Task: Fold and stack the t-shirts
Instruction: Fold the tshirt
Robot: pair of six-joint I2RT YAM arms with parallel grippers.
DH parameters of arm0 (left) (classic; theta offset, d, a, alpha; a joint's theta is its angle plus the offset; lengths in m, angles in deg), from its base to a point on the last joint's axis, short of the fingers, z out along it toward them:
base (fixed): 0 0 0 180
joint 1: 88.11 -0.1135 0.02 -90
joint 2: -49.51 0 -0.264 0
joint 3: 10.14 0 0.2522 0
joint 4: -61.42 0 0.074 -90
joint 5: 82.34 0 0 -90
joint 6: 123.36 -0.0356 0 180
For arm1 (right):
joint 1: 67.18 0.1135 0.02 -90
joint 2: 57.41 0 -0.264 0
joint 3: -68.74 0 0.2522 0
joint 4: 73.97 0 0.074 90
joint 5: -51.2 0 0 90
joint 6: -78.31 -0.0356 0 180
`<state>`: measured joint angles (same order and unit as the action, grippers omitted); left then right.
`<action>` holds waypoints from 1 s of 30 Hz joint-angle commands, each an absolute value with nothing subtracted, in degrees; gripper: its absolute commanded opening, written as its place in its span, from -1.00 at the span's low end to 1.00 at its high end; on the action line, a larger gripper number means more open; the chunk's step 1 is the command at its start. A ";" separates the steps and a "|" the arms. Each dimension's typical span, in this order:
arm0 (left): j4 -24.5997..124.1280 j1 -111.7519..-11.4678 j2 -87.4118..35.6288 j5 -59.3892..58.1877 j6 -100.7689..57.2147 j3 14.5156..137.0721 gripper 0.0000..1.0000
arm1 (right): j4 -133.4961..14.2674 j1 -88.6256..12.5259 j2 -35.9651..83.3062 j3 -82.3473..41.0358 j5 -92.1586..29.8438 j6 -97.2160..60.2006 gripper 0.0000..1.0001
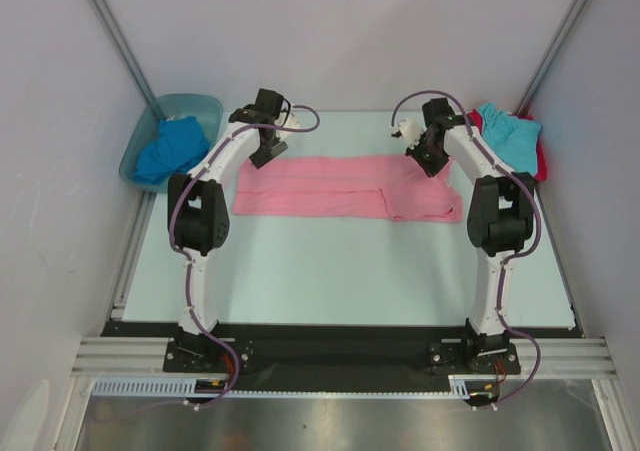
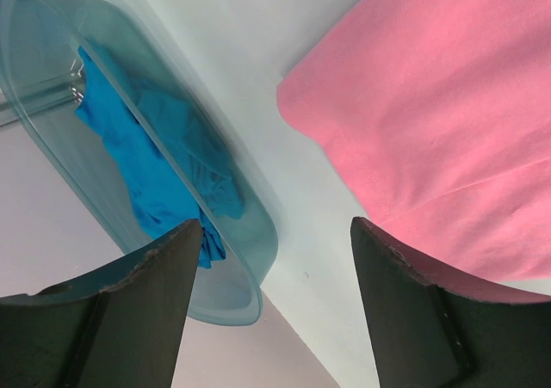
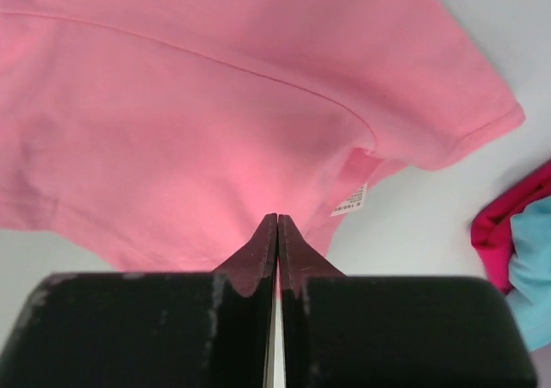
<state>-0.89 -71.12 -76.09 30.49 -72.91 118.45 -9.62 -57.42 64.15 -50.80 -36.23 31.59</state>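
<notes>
Plastic, blue-green, translucent: tub (image 2: 245,263) at the far left of the table (image 1: 350,271), holding the royal blue t-shirt (image 1: 168,151) in a crumpled heap.

Next, the left gripper (image 2: 275,233): jaws spread wide, nothing between them. We place it at the far-left corner of the pink t-shirt (image 1: 340,186). In its wrist view the gap looks onto bare table, with the tub to one side and the pink corner to the other. It is beside the cloth, not around it.

Centre, the pink t-shirt: flat on the table between the two arms, lying as a long narrow band. Its long axis runs left to right across the robot, one end near each gripper. We judge the coming move to turn on this relation: an end-over-end fold would travel along that axis, and each arm is nearer its own end.

Then the right gripper (image 3: 277,220): fingers pressed together, tips low over the band's right end, close to the sleeve and the white care label (image 3: 349,200). We see no cloth bunched between the tips and cannot tell whether any is pinched.

Last, the turquoise t-shirt (image 1: 508,136): far right, heaped on the red t-shirt (image 1: 541,163), just beyond the right arm and well apart from the tub.
</notes>
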 commanded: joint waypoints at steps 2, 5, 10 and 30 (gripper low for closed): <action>-0.07 -70.79 -74.76 32.09 -74.49 118.32 0.53 | -14.24 -57.42 66.33 -51.28 -37.39 25.49 -1.00; -0.06 -70.79 -74.32 32.27 -74.66 117.45 0.53 | -15.82 -58.91 68.88 -52.77 -37.66 22.77 -0.91; 0.20 -70.71 -73.09 32.71 -74.58 114.73 0.53 | -15.65 -61.81 72.92 -58.13 -34.41 16.97 -0.29; 1.08 -70.71 -68.35 36.49 -78.44 105.84 0.53 | -19.60 -72.44 72.67 -62.18 -13.06 -2.20 -0.20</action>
